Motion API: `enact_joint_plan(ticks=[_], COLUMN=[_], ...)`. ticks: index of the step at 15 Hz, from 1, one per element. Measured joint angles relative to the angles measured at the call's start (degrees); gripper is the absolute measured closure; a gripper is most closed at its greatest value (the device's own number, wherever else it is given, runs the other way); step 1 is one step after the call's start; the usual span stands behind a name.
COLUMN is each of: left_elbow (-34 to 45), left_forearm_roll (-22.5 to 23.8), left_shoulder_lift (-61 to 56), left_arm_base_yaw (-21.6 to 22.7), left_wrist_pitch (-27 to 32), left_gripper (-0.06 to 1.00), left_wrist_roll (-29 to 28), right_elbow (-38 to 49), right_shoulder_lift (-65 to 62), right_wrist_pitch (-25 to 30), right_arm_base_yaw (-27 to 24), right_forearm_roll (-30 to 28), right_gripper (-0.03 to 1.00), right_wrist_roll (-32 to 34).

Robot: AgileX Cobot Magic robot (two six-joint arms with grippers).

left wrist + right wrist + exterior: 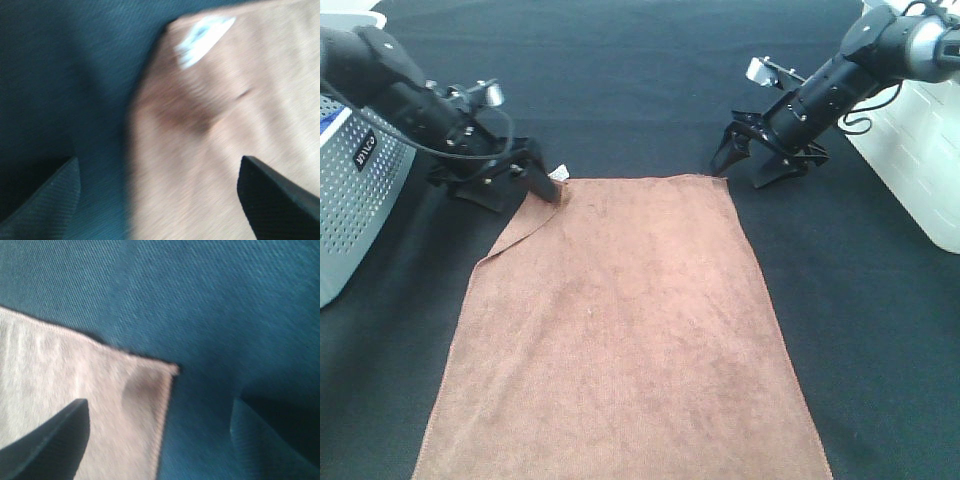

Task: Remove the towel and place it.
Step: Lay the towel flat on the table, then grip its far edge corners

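Where it lay flat on the black cloth (pixel 860 330), the fuzzy reddish-brown towel (pixel 620 340) made a stitched-edged rectangle. At its far corners, the left gripper (pixel 532 188) straddled the white tag (pixel 558 174) and the right gripper (pixel 742 172) the other corner, both spread, empty. Farther left stood a perforated grey basket (pixel 350 190), contents unseen.

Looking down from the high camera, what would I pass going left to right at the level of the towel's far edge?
In order: grey perforated basket → left pincer → towel → right pincer → white container.
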Motion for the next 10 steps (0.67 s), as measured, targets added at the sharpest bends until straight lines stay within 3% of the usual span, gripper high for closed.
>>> enact_joint_plan(ticks=[5, 10], left_elbow=[0.0, 0.0], left_forearm_roll=[-0.7, -0.6], left_shoulder_lift=[0.3, 0.8], left_arm_base_yaw=[-4.6, -5.6], left_wrist_pitch=[-5.6, -13.1], left_gripper=[0.15, 0.19], left_wrist_roll=[-1.8, -7.1], right_elbow=[-0.2, -0.2], right_shoulder_lift=[0.0, 0.0], right_wrist_pitch=[-2.3, -2.5], right_arm_base_yaw=[3.5, 3.5], right_forearm_roll=[-2.5, -2.6], right_gripper=[0.22, 0.22], right_wrist_roll=[0.6, 0.9])
